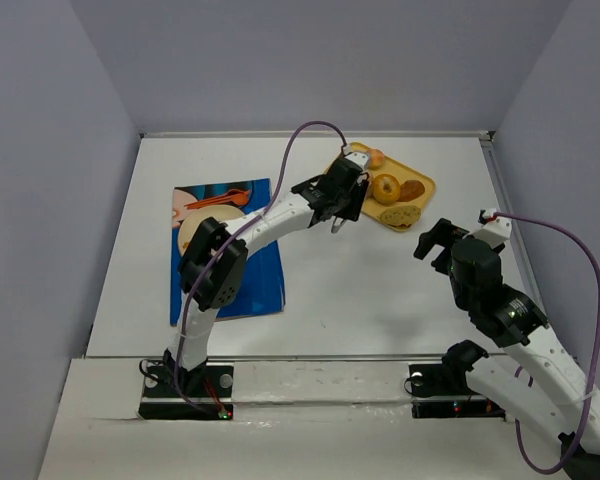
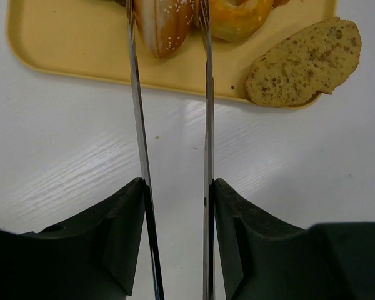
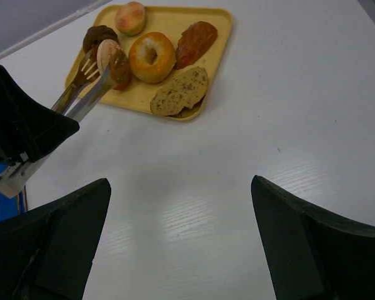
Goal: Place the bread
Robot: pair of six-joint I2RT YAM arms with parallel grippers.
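Since the roll had to leave the yellow tray [image 1: 425, 184] for what was probably the pale plate [image 1: 186, 232] on the blue mat [image 1: 265, 275], well apart to the left, the top view suggested the way to do it well: lift straight up first, clear the tray's rim, then swing left with the tongs kept level, and ease the squeeze only once the roll rested on the plate; the left arm [image 1: 270, 220] was stretched far across the table, elbow raised over the mat, with the left claw [image 1: 338, 197] at the tray's near-left edge; the right arm [image 1: 500, 310] was folded back at the right, its right claw [image 1: 432, 240] aimed toward the tray but short of it.

In the left wrist view, the claw was clamped on a pair of tongs [image 2: 137, 112], whose thin blades ran forward and pinched the seeded roll [image 2: 165, 22] by its sides, just beside a bagel [image 2: 237, 15]; so narrow a hold would call for a steady squeeze and no jerks; a slice of bread [image 2: 306, 62] lay at the tray's edge.

In the right wrist view, the right claw's fingers stood wide apart with nothing between them; the roll sat at the tongs' tips over the tray's left part; whether it had cleared the tray floor could not be told.
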